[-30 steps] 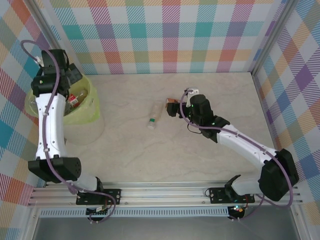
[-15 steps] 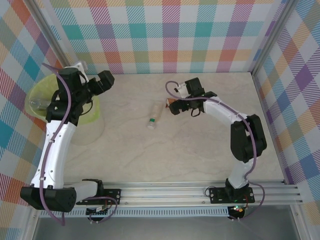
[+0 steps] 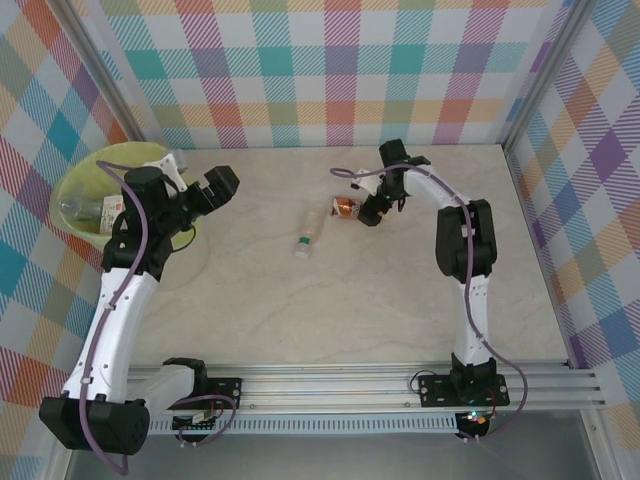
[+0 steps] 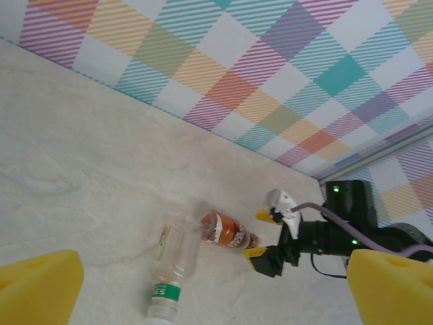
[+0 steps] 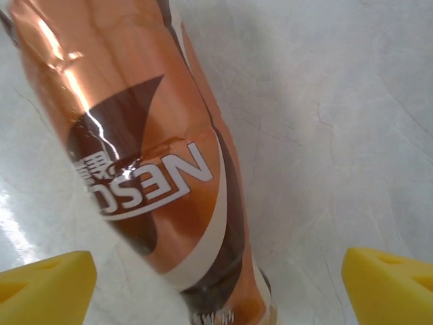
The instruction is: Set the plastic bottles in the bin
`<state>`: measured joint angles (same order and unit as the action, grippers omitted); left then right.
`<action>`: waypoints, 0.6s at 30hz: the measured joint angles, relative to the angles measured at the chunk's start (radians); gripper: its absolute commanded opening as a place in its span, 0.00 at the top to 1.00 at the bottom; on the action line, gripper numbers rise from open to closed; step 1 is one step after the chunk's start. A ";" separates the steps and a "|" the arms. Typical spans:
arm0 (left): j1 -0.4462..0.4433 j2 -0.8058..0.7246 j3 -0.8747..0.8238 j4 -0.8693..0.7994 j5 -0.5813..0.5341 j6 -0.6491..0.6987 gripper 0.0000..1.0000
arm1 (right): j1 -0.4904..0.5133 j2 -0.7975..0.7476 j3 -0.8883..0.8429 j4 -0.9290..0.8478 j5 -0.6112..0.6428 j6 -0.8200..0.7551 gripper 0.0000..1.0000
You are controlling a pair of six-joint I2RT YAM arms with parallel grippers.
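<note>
Brown bottle [image 5: 135, 156], centre of the right wrist view: copper-brown film label, high gloss, streaked highlights, creased and dented. My pads [image 5: 47, 277], lower corners: yellow, matt, foam-like. Table [image 5: 338, 101]: pale stone-look top, faint veining, low sheen. Clear bottle [image 4: 179, 247], lower middle of the left wrist view: transparent plastic. Bin liner [image 3: 95, 165], upper left of the top view: thin translucent film, wrinkled. Rail [image 3: 330, 385], bottom: bare ribbed metal.

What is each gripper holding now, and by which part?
Nothing is held. The left gripper is open and empty. The right gripper has its jaws open on both sides of the brown bottle, not touching it.
</note>
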<state>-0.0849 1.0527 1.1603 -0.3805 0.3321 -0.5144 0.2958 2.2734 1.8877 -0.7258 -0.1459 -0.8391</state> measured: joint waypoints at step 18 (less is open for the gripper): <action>-0.082 0.074 -0.015 0.151 0.084 -0.055 0.00 | 0.006 -0.147 -0.287 0.082 -0.050 -0.078 0.70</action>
<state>-0.1665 1.1263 1.1450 -0.2295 0.4164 -0.5690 0.3023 2.1262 1.6009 -0.6437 -0.1955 -0.9173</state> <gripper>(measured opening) 0.999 0.342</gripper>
